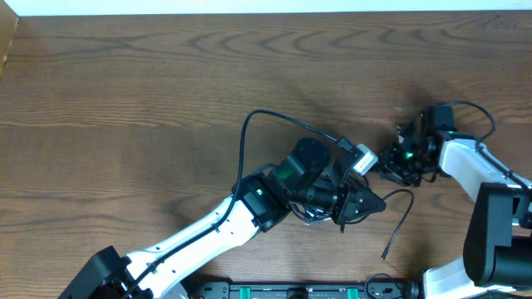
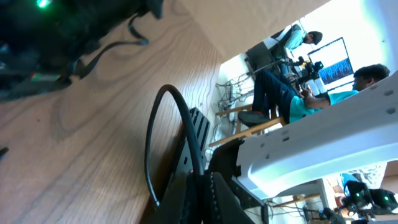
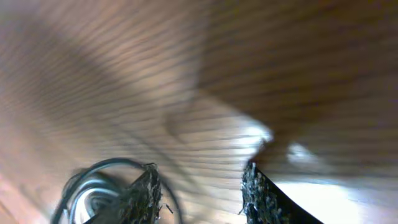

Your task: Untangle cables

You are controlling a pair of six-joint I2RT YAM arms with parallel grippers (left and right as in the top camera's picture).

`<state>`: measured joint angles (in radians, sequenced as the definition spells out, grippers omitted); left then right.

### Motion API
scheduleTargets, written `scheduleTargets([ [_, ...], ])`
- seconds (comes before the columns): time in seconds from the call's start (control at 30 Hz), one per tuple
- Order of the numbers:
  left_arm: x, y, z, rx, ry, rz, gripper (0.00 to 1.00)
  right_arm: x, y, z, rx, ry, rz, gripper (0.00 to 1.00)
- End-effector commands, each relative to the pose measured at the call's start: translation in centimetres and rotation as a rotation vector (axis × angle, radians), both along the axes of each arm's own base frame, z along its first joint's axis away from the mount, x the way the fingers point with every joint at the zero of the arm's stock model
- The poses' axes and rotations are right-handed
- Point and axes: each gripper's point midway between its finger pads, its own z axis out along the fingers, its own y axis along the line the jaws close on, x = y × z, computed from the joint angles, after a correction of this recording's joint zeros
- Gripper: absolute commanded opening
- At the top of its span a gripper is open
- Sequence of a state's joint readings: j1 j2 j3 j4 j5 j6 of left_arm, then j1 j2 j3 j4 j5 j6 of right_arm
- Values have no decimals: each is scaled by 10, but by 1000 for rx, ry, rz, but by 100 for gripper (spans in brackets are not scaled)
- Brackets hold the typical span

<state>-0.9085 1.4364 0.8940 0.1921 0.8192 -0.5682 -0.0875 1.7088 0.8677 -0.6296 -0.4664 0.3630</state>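
Now left jaws clench a black cable (image 2: 185,118), holding it lifted above the worktop (image 1: 125,100); right jaws hover released beside it.

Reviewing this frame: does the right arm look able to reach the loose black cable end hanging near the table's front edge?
Probably yes. The loose cable end hangs in the air close to the right gripper, which is open, and the left gripper sits beside it, not over it.

Black cable (image 1: 399,226); brown wood-grain table (image 1: 125,83); white left arm (image 1: 199,232), black joints
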Motion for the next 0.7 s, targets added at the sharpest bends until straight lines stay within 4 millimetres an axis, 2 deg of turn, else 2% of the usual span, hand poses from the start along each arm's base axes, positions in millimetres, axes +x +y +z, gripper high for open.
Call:
scheduleTargets([
  [0.0,-4,2,-2,6,7,-28,8,-1,-20,-1,-48,10,-62,42],
  [0.17,-6,4,-7,30,26,-28,8,0,-31,-3,-71,13,-90,45],
  [0.47,-8,7,-12,54,45,-28,8,-1,-34,-4,-94,15,-93,47],
  [0.57,-12,13,-25,113,92,-28,8,-1,-33,-4,-86,15,-92,62],
  [0.67,-21,24,-43,206,167,-28,8,-1,-30,-3,-70,17,-89,72],
])
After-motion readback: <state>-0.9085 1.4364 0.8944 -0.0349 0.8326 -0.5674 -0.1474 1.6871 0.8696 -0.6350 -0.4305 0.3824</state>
